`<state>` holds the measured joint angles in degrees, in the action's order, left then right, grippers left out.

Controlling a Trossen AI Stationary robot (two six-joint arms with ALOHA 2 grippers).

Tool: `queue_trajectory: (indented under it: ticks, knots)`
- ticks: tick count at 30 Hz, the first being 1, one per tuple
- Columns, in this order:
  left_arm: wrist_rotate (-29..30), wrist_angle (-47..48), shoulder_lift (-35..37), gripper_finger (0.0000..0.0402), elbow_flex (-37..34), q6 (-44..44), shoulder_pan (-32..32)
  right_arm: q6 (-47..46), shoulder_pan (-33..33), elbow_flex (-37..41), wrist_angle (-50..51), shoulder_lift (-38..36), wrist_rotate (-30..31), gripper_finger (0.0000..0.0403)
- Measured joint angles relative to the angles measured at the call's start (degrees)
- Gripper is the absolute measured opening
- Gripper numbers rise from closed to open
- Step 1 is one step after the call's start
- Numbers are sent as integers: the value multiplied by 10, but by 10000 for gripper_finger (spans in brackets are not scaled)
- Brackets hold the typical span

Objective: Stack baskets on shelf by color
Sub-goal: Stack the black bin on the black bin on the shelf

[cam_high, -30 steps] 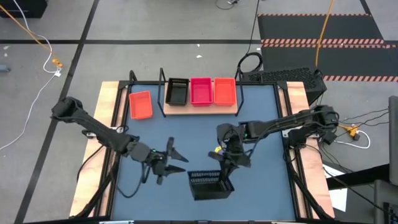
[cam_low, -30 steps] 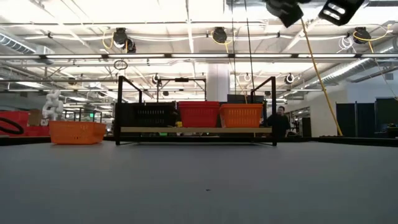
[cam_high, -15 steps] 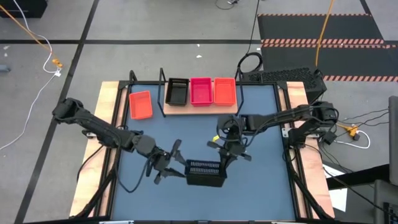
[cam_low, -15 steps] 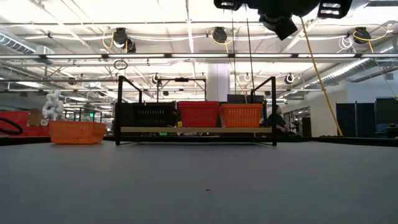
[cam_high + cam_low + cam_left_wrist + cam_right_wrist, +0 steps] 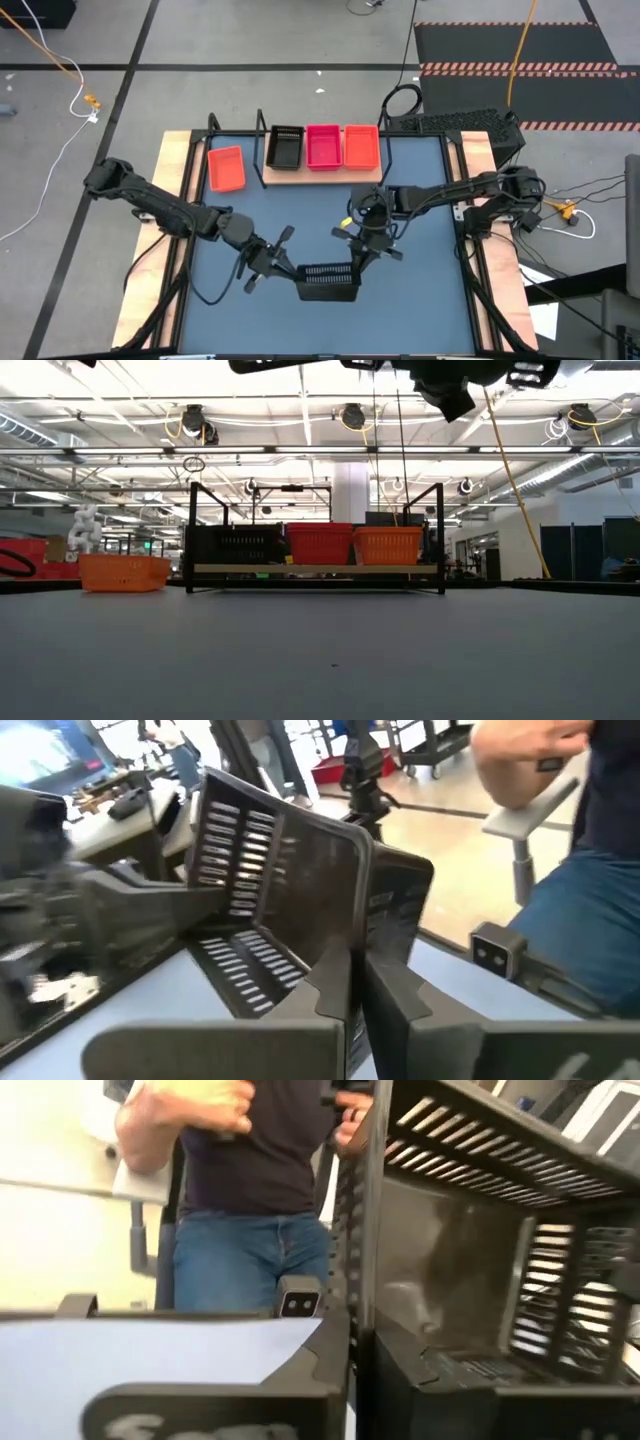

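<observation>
A black basket (image 5: 330, 283) hangs over the near middle of the blue table, between my two grippers. My left gripper (image 5: 297, 272) is shut on its left end and my right gripper (image 5: 357, 266) on its right end. At the far edge the shelf (image 5: 322, 176) carries a black basket (image 5: 285, 147), a red one (image 5: 322, 146) and an orange one (image 5: 361, 146) side by side on its plank. One more orange basket (image 5: 226, 168) rests flat on the table left of the shelf. My left gripper pinches the basket's left end wall at its rim (image 5: 352, 952) between its two fingers (image 5: 325, 1000), one inside and one outside. It comes nearly level from the table's left. The basket is clear of the table. My right gripper pinches the right end wall at its edge (image 5: 358, 1285) between its two fingers (image 5: 325, 1355), one on each face. It comes nearly level from the table's right and far side. The basket hangs clear of the table, tipped so that a slotted wall faces up.
The shelf's black wire end loops (image 5: 193, 535) stand upright at both ends. The blue tabletop (image 5: 300, 215) lies between the held basket and the shelf. A person in a dark shirt and jeans (image 5: 250, 1240) sits just beyond the table's near edge.
My left gripper has gone toward the table's right, reached the black basket's left end and shut on it. My right gripper has rolled and carried the basket a little toward the far edge. The basket has turned from askew to lying along the table's width.
</observation>
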<state>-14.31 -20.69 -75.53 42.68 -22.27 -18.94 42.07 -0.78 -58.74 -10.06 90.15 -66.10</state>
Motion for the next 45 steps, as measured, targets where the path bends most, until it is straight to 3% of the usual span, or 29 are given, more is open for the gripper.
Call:
queue_trajectory:
  ticks: [6, 12, 16, 21, 27, 37, 40, 45]
  knots:
    - [-2, 14, 0, 8, 0, 3, -1, -112, 0, 0, -55, 0, 0, 59]
    - [11, 42, 1, 7, 0, 6, 0, -140, 4, 0, -58, -1, 3, 116]
    - [66, 103, 24, 7, 0, -1, 1, -162, 18, 0, -47, -16, 34, 152]
    - [195, 212, 83, 7, 0, -4, 23, -175, 43, 0, 53, -62, 179, 176]
    - [294, 267, 149, 5, 0, -17, 91, -212, 49, 1, 126, -125, 367, 172]
    - [347, 336, 125, 5, 37, -32, 224, -276, 43, 89, 118, -282, 756, 165]
    - [334, 355, 98, 5, 69, -53, 237, -262, 44, 139, 67, -337, 808, 164]
    - [345, 410, 46, 5, 143, -78, 280, -260, 44, 215, -71, -405, 807, 164]
